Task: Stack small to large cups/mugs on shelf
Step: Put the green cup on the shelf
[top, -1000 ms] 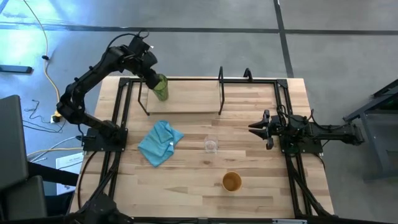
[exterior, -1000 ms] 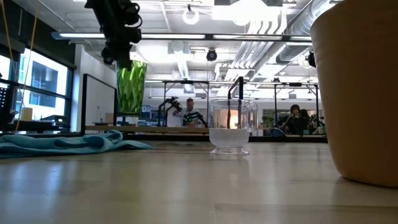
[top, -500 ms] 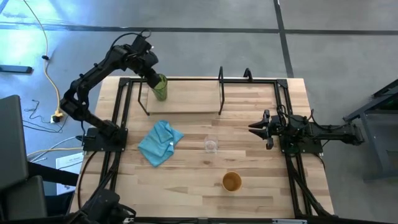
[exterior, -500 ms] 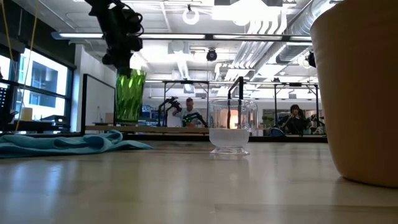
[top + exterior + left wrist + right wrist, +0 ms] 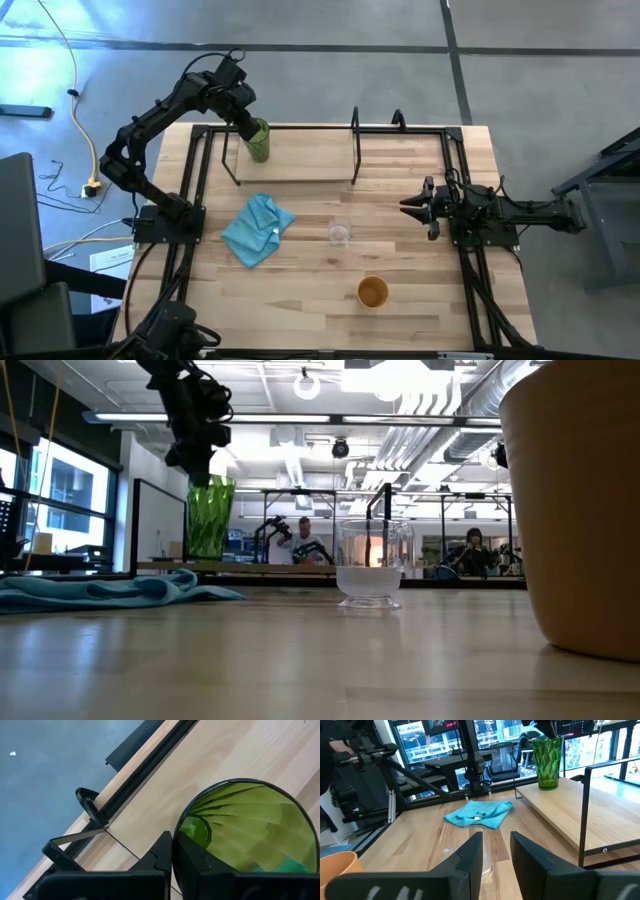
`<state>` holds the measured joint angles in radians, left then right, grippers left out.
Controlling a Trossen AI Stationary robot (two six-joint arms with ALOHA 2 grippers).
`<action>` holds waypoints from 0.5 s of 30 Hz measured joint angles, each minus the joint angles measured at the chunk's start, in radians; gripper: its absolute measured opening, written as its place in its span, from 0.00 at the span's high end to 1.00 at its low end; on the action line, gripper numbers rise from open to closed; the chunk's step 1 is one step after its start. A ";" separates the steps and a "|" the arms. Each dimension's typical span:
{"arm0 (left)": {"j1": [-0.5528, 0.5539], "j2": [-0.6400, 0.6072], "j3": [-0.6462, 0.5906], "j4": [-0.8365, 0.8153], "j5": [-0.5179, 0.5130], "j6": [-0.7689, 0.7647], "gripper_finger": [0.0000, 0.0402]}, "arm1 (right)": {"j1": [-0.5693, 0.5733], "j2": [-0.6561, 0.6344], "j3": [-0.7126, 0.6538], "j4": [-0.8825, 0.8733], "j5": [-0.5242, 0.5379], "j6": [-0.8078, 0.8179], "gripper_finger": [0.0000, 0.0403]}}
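Here the desk (image 5: 420, 300) carries a light blue cloth (image 5: 257, 229), crumpled, between the shelf (image 5: 300, 155) and the near edge. The small clear glass cup (image 5: 340, 234) stands just beside the cloth, and the orange-tan cup (image 5: 373, 292) stands nearer to the near edge, apart from both. Nothing lies on the shelf board between its black upright posts (image 5: 355, 146) except the green tumbler (image 5: 259, 140), so most of the plank is free. The tumbler stands upright at the left end of the shelf, close to the left post and to the far edge. It is tall, translucent green, with faceted walls, and its mouth is open upward. The left gripper (image 5: 240, 121) is at its rim; one of its fingers (image 5: 192, 862) is inside the rim and the other outside, so they hold the wall. The right gripper (image 5: 408, 207) waits at the right side of the desk, near the shelf end, with its fingers (image 5: 470, 855) a little apart and holding nothing.
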<state>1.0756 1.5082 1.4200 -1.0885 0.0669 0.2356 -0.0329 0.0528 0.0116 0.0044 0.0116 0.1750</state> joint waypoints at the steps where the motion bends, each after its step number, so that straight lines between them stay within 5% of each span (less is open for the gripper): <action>1: 0.000 0.000 0.000 -0.001 0.000 0.000 1.00 | 0.000 0.000 0.000 0.000 0.000 0.000 0.77; 15: 0.000 0.003 -0.001 -0.018 0.027 0.004 0.85 | 0.000 0.000 0.000 0.000 0.000 0.000 0.77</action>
<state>1.0756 1.5108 1.4189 -1.1062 0.0937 0.2394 -0.0329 0.0528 0.0116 0.0044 0.0116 0.1753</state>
